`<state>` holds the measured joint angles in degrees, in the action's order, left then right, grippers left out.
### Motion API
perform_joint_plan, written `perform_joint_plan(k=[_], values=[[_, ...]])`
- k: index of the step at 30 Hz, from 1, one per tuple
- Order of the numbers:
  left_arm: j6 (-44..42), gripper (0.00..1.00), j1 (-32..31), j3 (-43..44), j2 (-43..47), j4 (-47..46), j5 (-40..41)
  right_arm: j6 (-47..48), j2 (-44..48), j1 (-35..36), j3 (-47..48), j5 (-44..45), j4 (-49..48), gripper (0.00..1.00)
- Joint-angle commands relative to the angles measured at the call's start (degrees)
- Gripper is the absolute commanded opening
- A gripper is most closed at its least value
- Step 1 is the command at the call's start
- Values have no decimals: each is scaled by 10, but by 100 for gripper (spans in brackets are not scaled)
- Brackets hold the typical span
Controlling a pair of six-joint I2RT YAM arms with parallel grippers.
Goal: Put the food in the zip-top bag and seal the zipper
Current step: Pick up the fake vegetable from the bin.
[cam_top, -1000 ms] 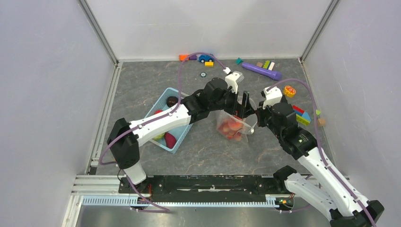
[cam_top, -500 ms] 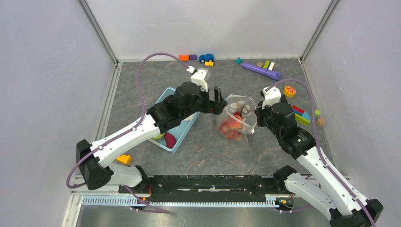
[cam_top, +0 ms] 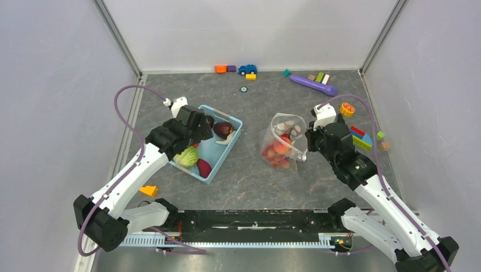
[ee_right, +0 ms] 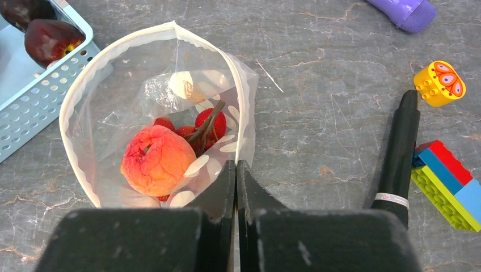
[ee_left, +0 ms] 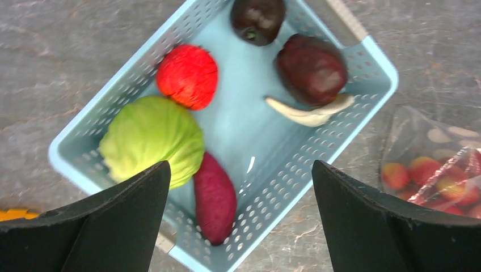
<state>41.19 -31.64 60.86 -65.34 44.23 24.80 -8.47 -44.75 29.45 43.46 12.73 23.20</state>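
Note:
The zip-top bag stands open-mouthed on the table, its zipper forming the pale rim. My right gripper is shut on the rim's near edge. Inside the bag lie an orange-red peach and a bunch of red lychees. My left gripper hangs open above the light blue basket with nothing between its fingers. Below it lie more food: a green cabbage, a red ball, a magenta sweet potato and a maroon piece. From above, the bag sits right of the basket.
A yellow block lies near the left arm's base. A purple cylinder, toy car and loose blocks line the back wall. Coloured blocks and a black pen lie right of the bag.
My left arm has swung left from the bag's mouth to above the basket, staying open. The right gripper and the bag have not moved.

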Motion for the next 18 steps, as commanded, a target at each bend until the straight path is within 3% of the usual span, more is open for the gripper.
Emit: perform_joint_plan(k=[1,18], values=[[67,100,13,-5,28,85,68,8,0,-2,-3,12,-19,0],[69,100,76,-34,-15,98,80,9,-1,-2,-7,16,-18,0]])
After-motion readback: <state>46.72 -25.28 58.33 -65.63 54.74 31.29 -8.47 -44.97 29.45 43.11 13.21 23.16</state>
